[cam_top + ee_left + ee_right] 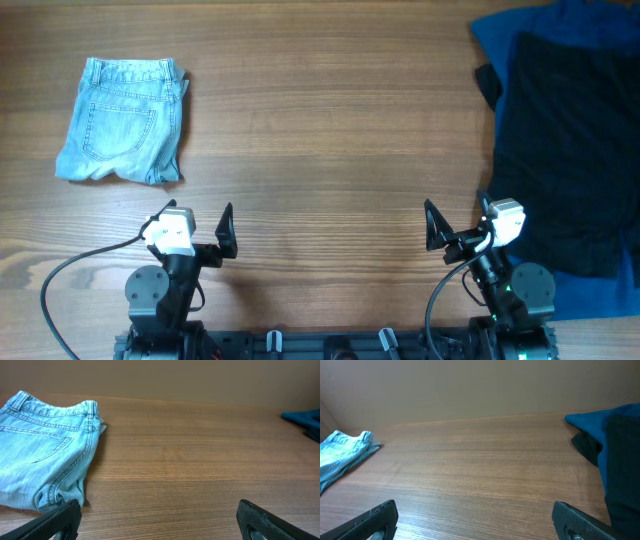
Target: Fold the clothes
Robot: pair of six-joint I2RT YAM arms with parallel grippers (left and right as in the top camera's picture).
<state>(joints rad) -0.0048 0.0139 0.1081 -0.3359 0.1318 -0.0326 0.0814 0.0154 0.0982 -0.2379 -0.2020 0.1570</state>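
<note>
Small light-blue denim shorts (122, 121) lie folded at the far left of the wooden table; they also show in the left wrist view (45, 447) and the right wrist view (342, 450). Large black shorts (565, 150) lie spread at the right on top of a royal-blue garment (590, 290), both seen in the right wrist view as the black shorts (622, 470) and the blue garment (592, 420). My left gripper (192, 225) is open and empty near the front edge, below the denim shorts. My right gripper (458, 222) is open and empty, just left of the black shorts.
The wooden table (330, 130) stretches between the two piles. The arm bases and cables sit at the front edge (330, 340). A plain beige wall (470, 385) stands behind the table.
</note>
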